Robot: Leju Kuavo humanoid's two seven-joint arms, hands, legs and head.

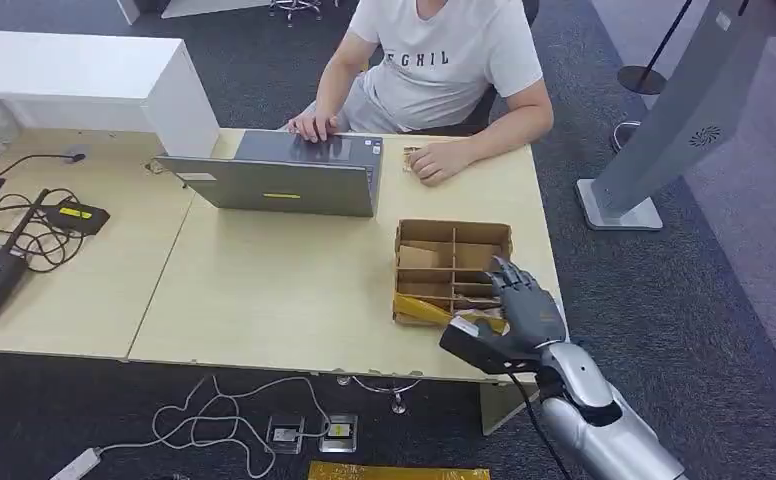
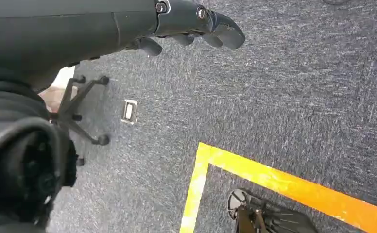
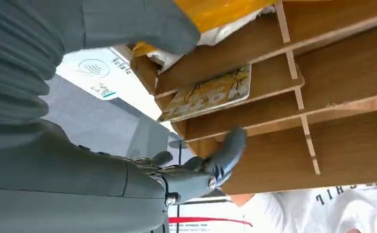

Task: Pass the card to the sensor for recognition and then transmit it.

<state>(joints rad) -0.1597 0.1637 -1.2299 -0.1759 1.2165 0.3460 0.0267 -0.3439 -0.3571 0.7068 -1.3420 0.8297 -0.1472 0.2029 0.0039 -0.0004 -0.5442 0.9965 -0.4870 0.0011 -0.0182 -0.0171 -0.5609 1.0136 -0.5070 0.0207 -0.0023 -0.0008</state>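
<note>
Head view: my right hand (image 1: 520, 305) hangs over the near-right part of the wooden divider box (image 1: 453, 262) at the table's (image 1: 264, 290) right end, fingers spread, holding nothing I can make out. I'd judge it's placed there to reach into a slot for the card. A yellow packet (image 1: 426, 311) lies across the box's near edge, just beside my palm, and could get in the way. A person in a white T-shirt (image 1: 444, 55) sits at the far side, one hand on a grey laptop (image 1: 282, 176). Black devices w/ tangled cables (image 1: 24, 225) sit far left; a grey stand (image 1: 664, 120) rises off the table's right on the carpet. Which item is the sensor, I can't tell.

Left wrist view: my left hand (image 2: 196, 26) hangs over dark carpet (image 2: 274, 97), fingers open, nothing in them. A yellow floor stripe (image 2: 283, 182) and a chair base (image 2: 82, 114) lie below.

Right wrist view: the card (image 3: 211, 92), printed yellow-grey, lies flat in a box slot. My fingertips (image 3: 231, 145) hover at the next slot, apart from it; a thin divider (image 3: 235, 104) stands between them.
</note>
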